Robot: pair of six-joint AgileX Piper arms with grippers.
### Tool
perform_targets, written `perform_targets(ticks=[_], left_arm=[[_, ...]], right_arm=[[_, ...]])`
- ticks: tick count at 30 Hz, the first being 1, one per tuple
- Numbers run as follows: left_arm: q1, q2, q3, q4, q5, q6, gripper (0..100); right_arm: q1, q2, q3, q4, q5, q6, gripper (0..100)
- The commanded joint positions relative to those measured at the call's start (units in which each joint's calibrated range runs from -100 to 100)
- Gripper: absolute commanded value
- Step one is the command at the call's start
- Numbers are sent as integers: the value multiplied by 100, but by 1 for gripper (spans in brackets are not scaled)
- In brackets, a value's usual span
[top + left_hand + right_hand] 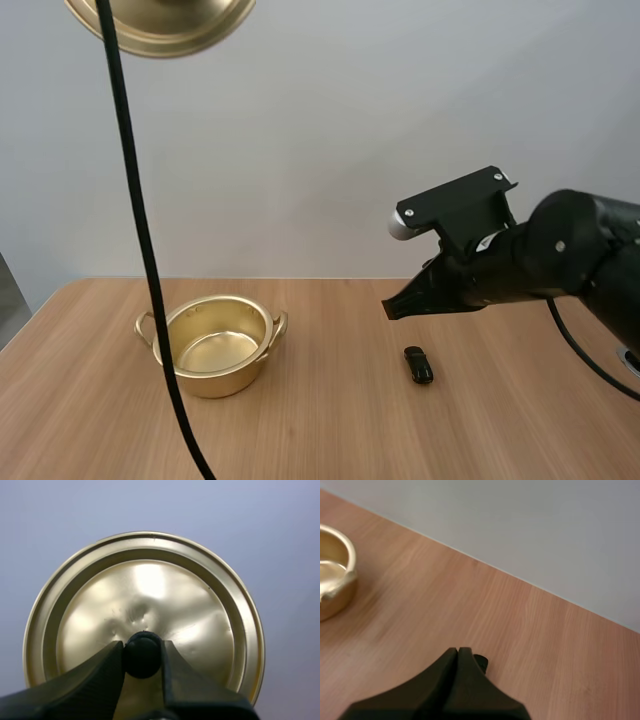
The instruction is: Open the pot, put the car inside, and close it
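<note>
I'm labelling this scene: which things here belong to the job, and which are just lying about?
Job:
pot, open on the table
lid, held aloft
car, on the table beside the pot

Not part of it:
wooden table

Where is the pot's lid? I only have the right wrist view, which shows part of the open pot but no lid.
Observer: The left pincer grips the lid by its black knob, held high above the table.
Operator: Is anything inside the pot?
Observer: No. From the high view the pot is bare inside.
Operator: How does the car sit relative to the pot?
Observer: The car lies on the table to the pot's right in the high view, well apart from it, with the shut right pincer hovering close by and not touching it.
</note>
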Motion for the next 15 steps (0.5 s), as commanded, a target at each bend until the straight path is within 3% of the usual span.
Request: perform_targets(ticks=[1, 6, 8, 15], left_arm=[[-1, -1, -343, 15, -8, 1, 0], [-1, -1, -590, 82, -8, 1, 0], [-1, -1, -589, 82, 21, 1, 0], [-1, 25, -589, 82, 56, 1, 0]], right_arm=[[-5, 2704, -254, -112, 132, 13, 6], [-5, 2800, -287, -136, -240, 41, 64], [-5, 2800, -287, -149, -285, 139, 79], [-5, 2844, -287, -149, -323, 200, 82]])
